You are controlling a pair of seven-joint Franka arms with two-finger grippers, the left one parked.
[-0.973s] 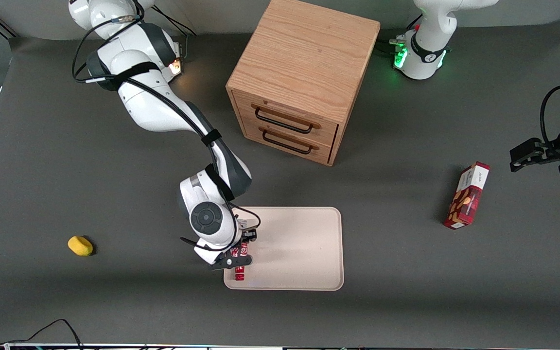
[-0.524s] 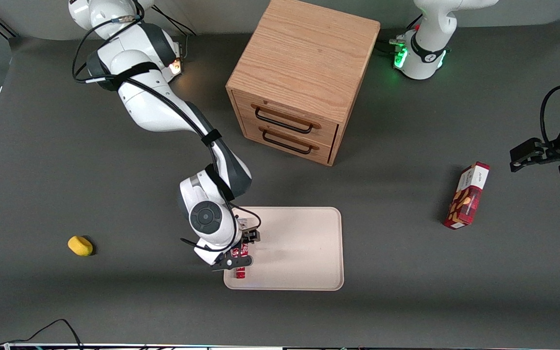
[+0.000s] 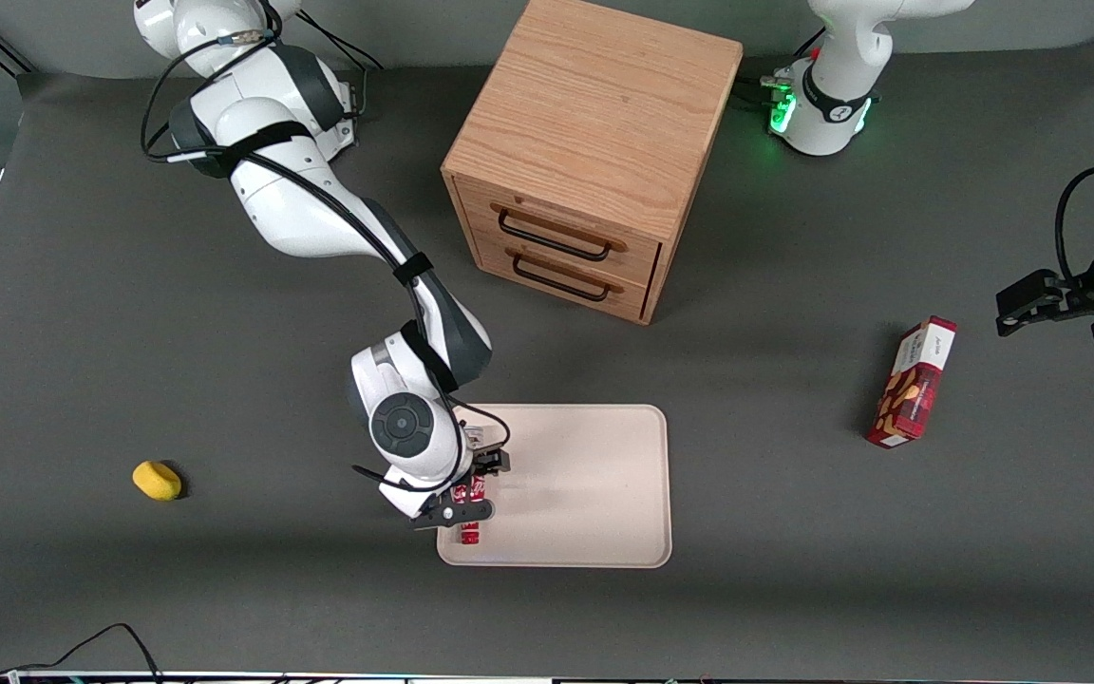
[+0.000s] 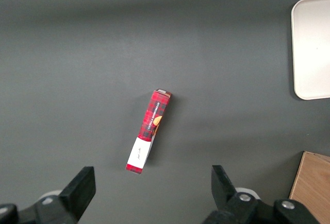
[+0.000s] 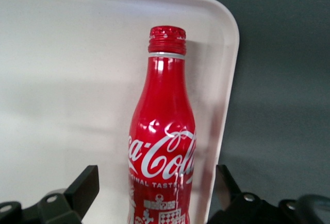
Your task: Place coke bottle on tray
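On the dark grey table (image 3: pixel 129 313) we are seeing, first, the wooden drawer cabinet (image 3: pixel 590 142) standing farther from the front camera than everything else. In front of its drawers the beige tray (image 3: pixel 585 494) is lying flat. Toward the parked arm's end of the table a red snack box (image 3: pixel 913 383) is resting, well apart from the tray. Over the tray's corner nearest the working arm's end and the front camera, the gripper (image 3: pixel 471 489) is hovering low; its fingers (image 5: pixel 82 188) are standing spread, one on each side of the coke bottle (image 5: pixel 164 141) and clear of it. The bottle is lying on its side on the tray, just beside the rim. Smallest, a yellow object (image 3: pixel 157 480) is sitting toward the working arm's end.
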